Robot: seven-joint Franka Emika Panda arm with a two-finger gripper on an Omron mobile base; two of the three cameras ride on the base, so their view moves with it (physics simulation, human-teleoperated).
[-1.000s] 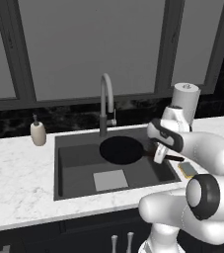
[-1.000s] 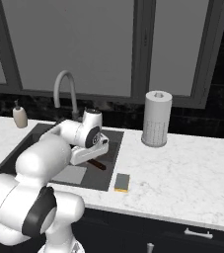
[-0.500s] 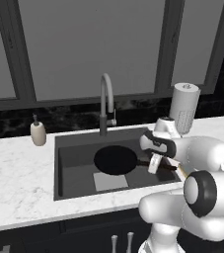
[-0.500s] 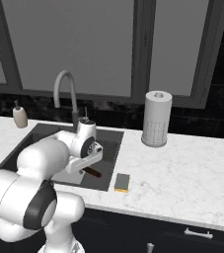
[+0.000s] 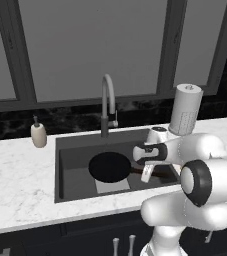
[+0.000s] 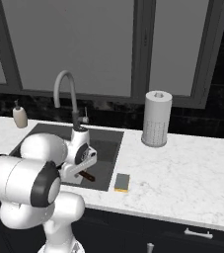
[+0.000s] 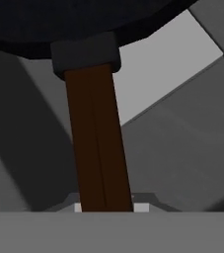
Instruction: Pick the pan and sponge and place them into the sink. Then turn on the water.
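left base view, centre: black frying pan low in sink, claw on its handle. hand view: brown handle running down between the tips, seemingly clamped. rigid, pan-heavy; best gripped near the pan. right base view, lower centre: sponge on bench, soft, light.

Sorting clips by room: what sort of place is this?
A kitchen, it seems: a sink set in a marble counter, a gooseneck faucet, and a pan in the basin.

You have the pan inside the sink, its handle toward the claw. The faucet stands behind the sink, the soap dispenser at its left. The sponge lies on the counter right of the sink, the paper towel roll behind it.
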